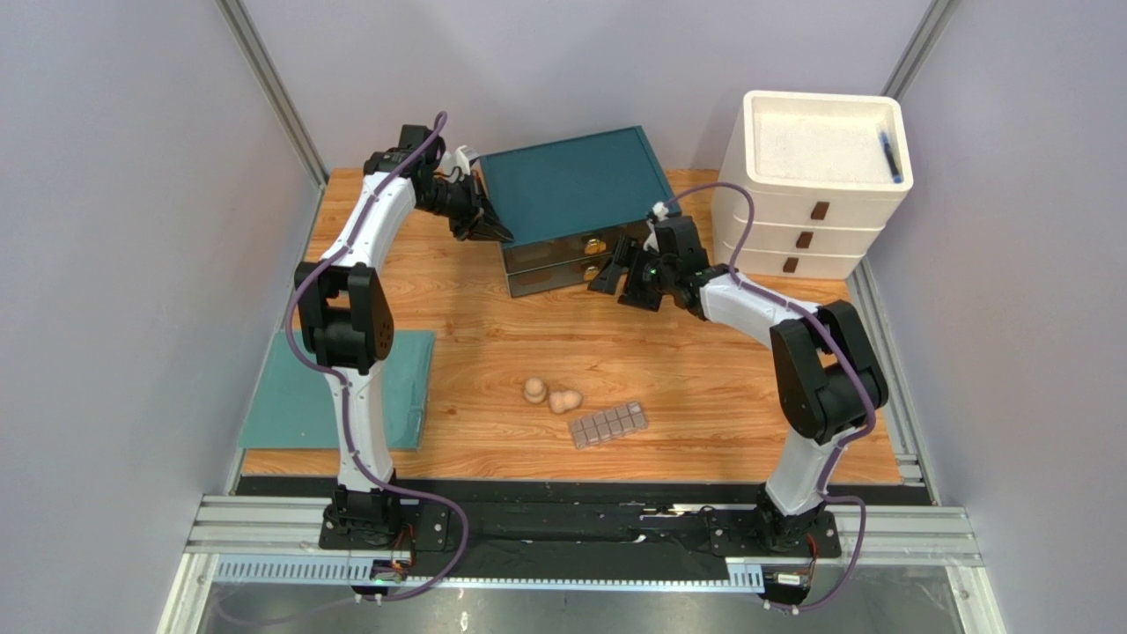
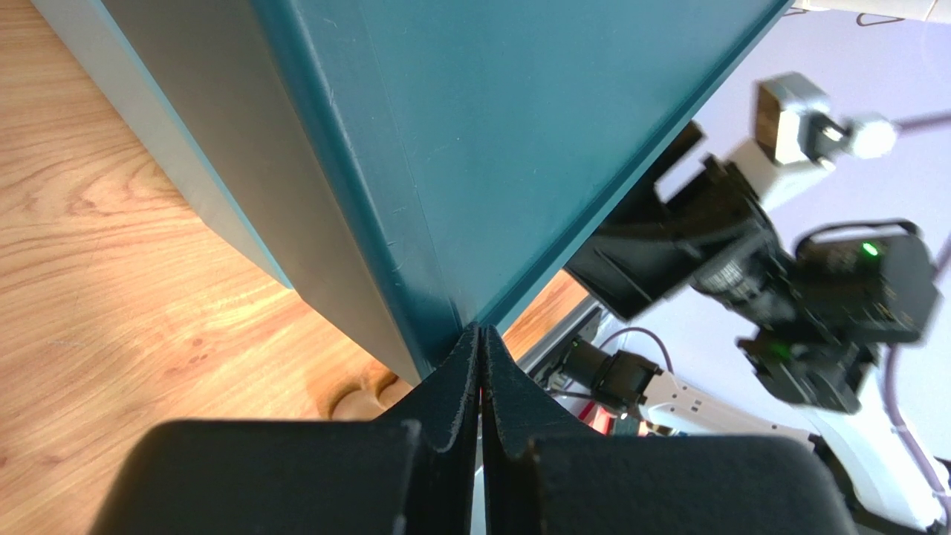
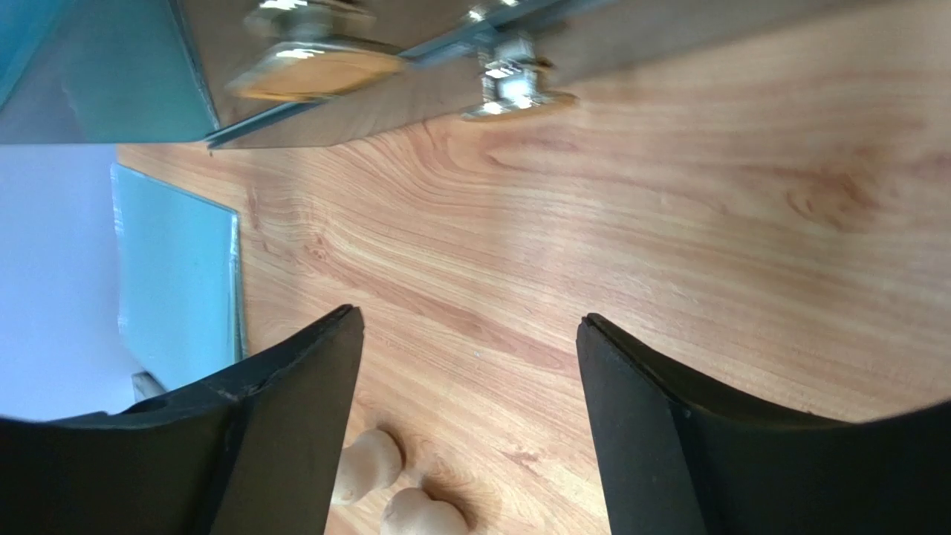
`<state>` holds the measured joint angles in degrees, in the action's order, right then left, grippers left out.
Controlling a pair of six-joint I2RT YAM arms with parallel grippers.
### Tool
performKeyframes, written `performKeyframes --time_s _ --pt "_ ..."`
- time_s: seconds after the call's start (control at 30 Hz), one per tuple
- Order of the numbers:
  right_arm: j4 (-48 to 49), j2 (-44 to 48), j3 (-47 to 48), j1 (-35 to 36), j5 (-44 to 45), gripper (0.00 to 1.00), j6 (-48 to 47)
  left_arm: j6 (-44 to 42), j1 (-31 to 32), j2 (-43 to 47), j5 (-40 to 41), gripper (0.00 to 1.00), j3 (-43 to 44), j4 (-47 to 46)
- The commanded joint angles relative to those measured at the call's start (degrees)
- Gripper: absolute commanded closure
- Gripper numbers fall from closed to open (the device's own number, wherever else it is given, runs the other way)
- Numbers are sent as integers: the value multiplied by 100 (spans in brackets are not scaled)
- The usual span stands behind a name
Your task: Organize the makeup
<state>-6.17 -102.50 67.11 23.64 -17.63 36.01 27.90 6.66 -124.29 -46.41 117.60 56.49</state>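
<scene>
**Arm pose, overhead and wrist views.** My left arm rises from its base, bends at the elbow and reaches forward and to the right. The left end effector has its two fingers pressed flat together, with no gap between them. My right arm rises from its base, folds at the elbow and stretches to the left. The right end effector has its fingers spread wide apart and grips nothing. The two end effectors point toward each other and are apart.

Bright, even light with soft shadows; close drawer knobs blur and glare.
</scene>
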Motion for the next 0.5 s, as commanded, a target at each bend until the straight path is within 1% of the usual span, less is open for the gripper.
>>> performKeyframes --time_s 0.0,0.1,0.27,0.37,0.47 --pt "1223 -138 -357 -280 -583 25 1257 -136 -6 151 -34 97 52 407" --pt "1539 -472 -339 -377 -733 26 1610 -136 -6 151 -43 97 52 407" --pt "2172 -990 -199 -483 -865 30 2480 -162 -6 142 -34 97 44 433" --pt "2095 -1254 152 -500 -883 32 2613 -180 -6 142 -43 97 26 442" --pt "2146 -1421 293 -518 -865 32 2709 -197 -6 133 -34 97 26 468"
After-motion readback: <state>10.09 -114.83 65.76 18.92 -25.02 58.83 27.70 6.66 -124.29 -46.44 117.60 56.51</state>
